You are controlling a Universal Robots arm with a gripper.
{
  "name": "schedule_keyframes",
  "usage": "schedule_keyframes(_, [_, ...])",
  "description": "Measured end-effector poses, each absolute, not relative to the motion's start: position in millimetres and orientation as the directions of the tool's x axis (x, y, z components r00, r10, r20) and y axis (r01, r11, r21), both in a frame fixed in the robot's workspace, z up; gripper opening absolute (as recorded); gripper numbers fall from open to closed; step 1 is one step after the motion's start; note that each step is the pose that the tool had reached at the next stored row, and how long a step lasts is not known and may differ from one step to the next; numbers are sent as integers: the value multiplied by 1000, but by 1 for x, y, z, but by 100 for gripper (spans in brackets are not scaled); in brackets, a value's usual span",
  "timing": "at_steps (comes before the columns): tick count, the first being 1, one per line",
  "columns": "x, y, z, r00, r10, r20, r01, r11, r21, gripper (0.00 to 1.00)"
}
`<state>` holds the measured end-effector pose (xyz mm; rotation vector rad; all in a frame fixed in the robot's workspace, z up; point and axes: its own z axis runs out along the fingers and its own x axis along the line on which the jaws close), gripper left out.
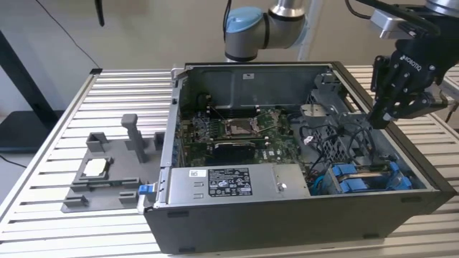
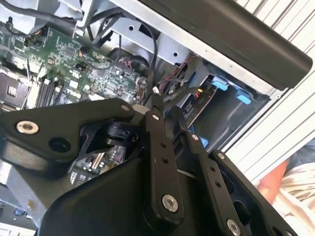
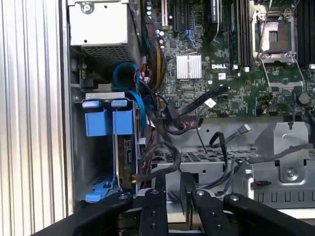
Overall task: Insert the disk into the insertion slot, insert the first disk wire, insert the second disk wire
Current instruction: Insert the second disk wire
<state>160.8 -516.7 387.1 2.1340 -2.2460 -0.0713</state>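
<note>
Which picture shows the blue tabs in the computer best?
The first wrist view: the blue tabs are close, side by side, nothing in front. In the exterior view they are low in the case corner. In the second wrist view they peek out beyond the gripper.

The arm [image 1: 251, 27] comes in at the top of the exterior view, where a blue-capped joint sits bent under a silver tube. Toward the exterior view's right, the wrist [image 1: 434, 8] is at the upper corner. From it the black gripper [image 1: 379, 122] hangs downward on a slight lean, its tips lower than its body and angled toward the exterior view's left. In the first wrist view its two dark fingers [image 3: 160, 183] run side by side and parallel. They are drawn close with a narrow gap between them, and nothing can be seen pinched there. The outer links splay wide behind them in both wrist views
</note>
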Motion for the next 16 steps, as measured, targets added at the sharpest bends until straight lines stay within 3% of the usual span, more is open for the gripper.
schedule_keyframes(16, [109,-513,387,-53,-999,-1,-998,53,44,27])
